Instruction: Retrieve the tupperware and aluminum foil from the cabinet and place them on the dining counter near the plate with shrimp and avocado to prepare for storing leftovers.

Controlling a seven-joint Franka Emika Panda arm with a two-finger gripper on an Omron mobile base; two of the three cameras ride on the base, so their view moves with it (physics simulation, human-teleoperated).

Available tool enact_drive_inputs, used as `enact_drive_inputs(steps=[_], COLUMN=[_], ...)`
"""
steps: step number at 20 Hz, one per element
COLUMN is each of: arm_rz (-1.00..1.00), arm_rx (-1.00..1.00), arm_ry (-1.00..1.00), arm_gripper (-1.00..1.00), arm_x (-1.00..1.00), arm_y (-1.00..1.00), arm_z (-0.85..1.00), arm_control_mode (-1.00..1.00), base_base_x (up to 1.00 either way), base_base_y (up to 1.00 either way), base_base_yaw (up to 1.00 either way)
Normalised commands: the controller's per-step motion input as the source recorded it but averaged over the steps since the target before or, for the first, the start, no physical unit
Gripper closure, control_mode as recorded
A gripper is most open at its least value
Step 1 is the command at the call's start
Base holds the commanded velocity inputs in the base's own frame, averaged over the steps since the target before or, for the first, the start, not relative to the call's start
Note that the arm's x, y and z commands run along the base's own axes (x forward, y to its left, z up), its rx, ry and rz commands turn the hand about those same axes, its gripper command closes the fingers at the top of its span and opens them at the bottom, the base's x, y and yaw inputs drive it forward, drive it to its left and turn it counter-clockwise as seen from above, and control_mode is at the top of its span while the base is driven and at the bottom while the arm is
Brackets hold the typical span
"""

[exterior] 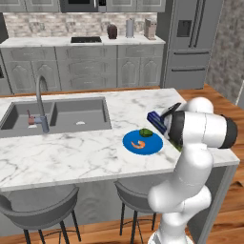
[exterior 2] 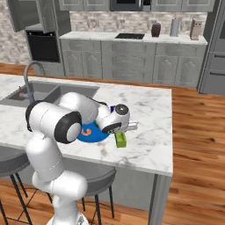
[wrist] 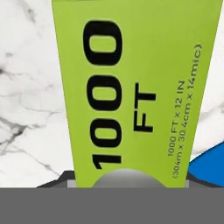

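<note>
Left base view: one aluminum foil (exterior: 157,122) box is over the dining tabletop (exterior: 71,152), close to its near right corner. Its long axis runs slantwise. The dark-blue end points up and back toward the sink (exterior: 57,116), and the rest slopes down toward the near edge, hidden behind the white arm. The one blue plate (exterior: 136,145) lies just beside the box, on the side toward the sink. It carries one orange shrimp (exterior: 139,144) and one green avocado (exterior: 146,132) piece. There is one arched faucet (exterior: 42,102) at the double sink, and two stools (exterior: 43,209) stand under the near edge.

Right base view: the green end of the aluminum foil (exterior 2: 121,139) pokes out below the hand and points at the near edge of the tabletop (exterior 2: 145,105). It is at or just above the marble; I cannot tell whether it touches. The box runs back under the hand, so the jaws sit astride its middle part. The plate (exterior 2: 90,134) is partly covered by the arm, right beside the box.

Hand view: the green face of the aluminum foil (wrist: 135,87), printed "1000 FT", runs up the picture, widening toward the camera at the top. It lies between the two dark tips at the bottom, which stand fairly wide and grip the box by its long sides. Marble tabletop (wrist: 26,109) lies beneath, and a sliver of the plate (wrist: 210,168) shows at the lower right.
</note>
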Motion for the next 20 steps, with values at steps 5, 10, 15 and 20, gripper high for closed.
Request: enact_drive_inputs(steps=[5, 10, 15, 20], arm_rz=[-0.04, -0.03, -0.01, -0.01], arm_rx=[0.05, 0.04, 0.01, 0.0], arm_ry=[0.0, 0.0, 0.0, 0.0], arm_gripper=[1.0, 1.0, 1.0, -1.0], arm_x=[0.35, 0.34, 0.3, 0.28], arm_y=[-0.17, -0.15, -0.01, 0.01], arm_z=[-0.24, -0.26, -0.36, -0.4], arm_control_mode=[-1.0, -1.0, -1.0, -1.0], base_base_x=[0.0, 0.0, 0.0, 0.0], base_base_y=[0.0, 0.0, 0.0, 0.0], base_base_yaw=[0.0, 0.0, 0.0, 0.0])
